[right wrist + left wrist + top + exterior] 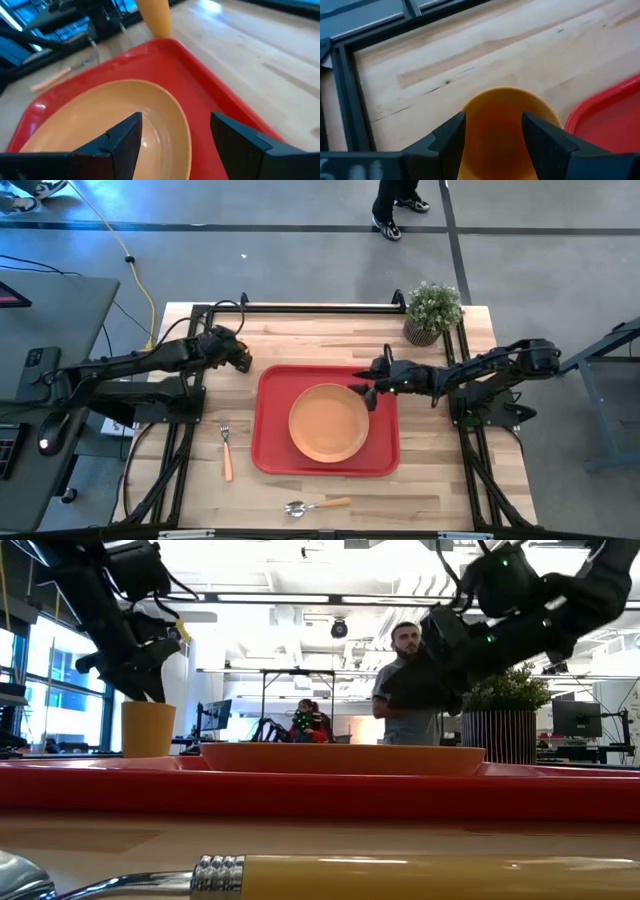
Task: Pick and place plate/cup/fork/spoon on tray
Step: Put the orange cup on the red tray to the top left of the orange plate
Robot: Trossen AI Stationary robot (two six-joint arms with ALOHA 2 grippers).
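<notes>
The orange plate (329, 423) lies flat on the red tray (272, 440) in the middle of the table. The orange-tan cup (148, 729) stands upright on the wood beyond the tray's far left corner. My left gripper (242, 358) is open just above it, and the cup (502, 120) shows between its fingers. My right gripper (364, 392) is open above the plate's far right rim (184, 131), clear of it. The fork (226, 451) lies left of the tray. The spoon (316, 505) lies near the front edge.
A potted plant (432, 313) stands at the table's far right corner. A black frame rail (300, 310) runs along the far edge. A person (405, 690) stands in the room beyond the table. Bare wood lies right of the tray (450, 470).
</notes>
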